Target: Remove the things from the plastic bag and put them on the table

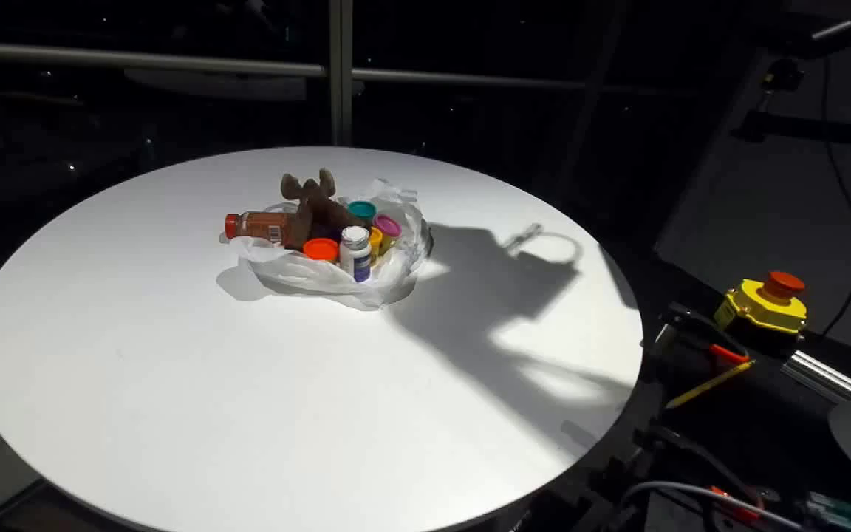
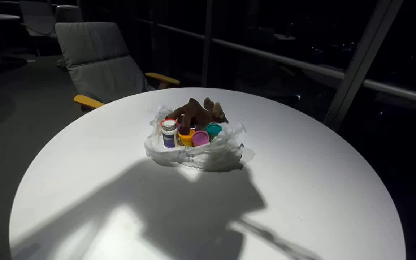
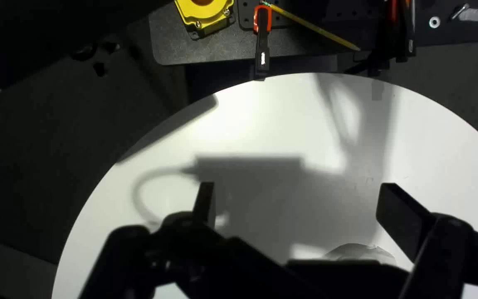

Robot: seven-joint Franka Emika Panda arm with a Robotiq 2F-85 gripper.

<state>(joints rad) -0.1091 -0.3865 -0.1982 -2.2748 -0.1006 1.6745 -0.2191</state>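
Plush moose (image 2: 196, 115) nested in plastic bag (image 2: 211, 157); judged light, soft, easily squashed, best pinched around torso from above; gripper (image 3: 299, 207) spread wide, nothing held

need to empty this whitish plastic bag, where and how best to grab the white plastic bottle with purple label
Probably around the white cap, the hand coming straight down: the bottle stands nearly upright, its top higher than the round yellow plastic tub beside it.
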